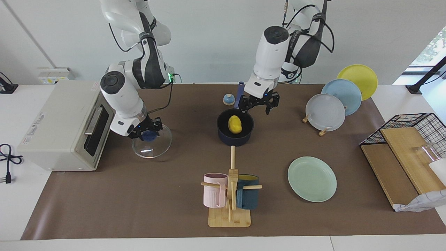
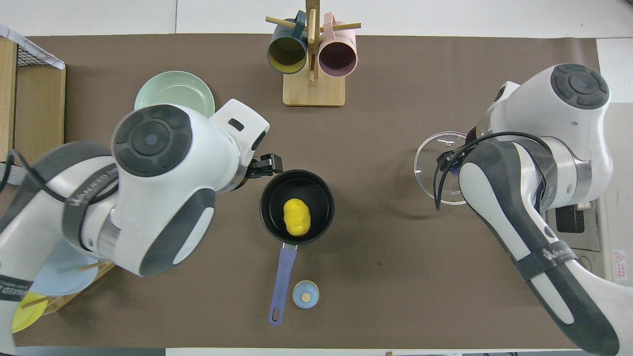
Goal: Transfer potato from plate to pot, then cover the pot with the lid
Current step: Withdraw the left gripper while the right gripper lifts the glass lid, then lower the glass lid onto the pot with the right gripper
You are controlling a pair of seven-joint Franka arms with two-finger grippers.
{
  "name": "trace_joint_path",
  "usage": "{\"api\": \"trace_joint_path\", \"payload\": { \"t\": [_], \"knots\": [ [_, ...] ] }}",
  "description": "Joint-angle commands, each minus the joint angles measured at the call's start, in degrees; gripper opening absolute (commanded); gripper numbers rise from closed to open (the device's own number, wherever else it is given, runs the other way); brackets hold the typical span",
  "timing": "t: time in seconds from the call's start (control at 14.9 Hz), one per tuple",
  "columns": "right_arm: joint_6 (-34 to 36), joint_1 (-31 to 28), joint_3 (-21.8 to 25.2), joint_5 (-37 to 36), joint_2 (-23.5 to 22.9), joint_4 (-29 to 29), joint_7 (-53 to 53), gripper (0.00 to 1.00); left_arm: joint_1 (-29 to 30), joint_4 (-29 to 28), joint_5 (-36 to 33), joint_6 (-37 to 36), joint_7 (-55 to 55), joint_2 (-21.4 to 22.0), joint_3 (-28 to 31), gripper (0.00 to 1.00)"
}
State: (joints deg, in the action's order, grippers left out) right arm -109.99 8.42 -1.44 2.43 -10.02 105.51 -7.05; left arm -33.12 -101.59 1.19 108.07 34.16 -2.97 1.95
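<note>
The yellow potato [image 1: 235, 124] lies inside the navy pot [image 1: 223, 134] at the middle of the table; it also shows in the overhead view [image 2: 296, 216]. The pot's handle [image 2: 283, 277] points toward the robots. My left gripper [image 1: 259, 104] is open and empty, high over the table by the pot. The mint-green plate [image 1: 312, 179] is bare, farther from the robots toward the left arm's end. The glass lid [image 1: 156, 146] hangs above the table toward the right arm's end. My right gripper [image 1: 147, 134] is closed on its blue knob.
A toaster oven [image 1: 59, 125] stands beside the lid at the right arm's end. A mug rack [image 1: 230, 195] stands farther from the robots than the pot. A blue dome [image 1: 228, 99] sits by the pot's handle. A plate rack [image 1: 325, 111] and a wire basket [image 1: 411, 129] are at the left arm's end.
</note>
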Motion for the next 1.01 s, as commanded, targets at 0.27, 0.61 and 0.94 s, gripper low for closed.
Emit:
{"api": "trace_joint_path", "payload": {
  "t": [0.27,0.61,0.94],
  "knots": [
    [7.0,15.6,-0.1,-0.2,-4.0,-13.3,25.2,0.00,17.1,4.2,1.3,-15.1,-28.4,6.8,0.2,1.00],
    [2.9,26.8,-0.1,-0.6,-5.4,-13.8,38.3,0.00,22.9,6.7,-0.4,-22.3,-34.0,7.4,0.0,1.00],
    [-0.8,31.1,-0.1,-4.1,-9.5,-13.9,42.6,0.00,26.6,12.7,-0.8,-28.7,-34.1,6.7,-1.4,1.00]
  ]
}}
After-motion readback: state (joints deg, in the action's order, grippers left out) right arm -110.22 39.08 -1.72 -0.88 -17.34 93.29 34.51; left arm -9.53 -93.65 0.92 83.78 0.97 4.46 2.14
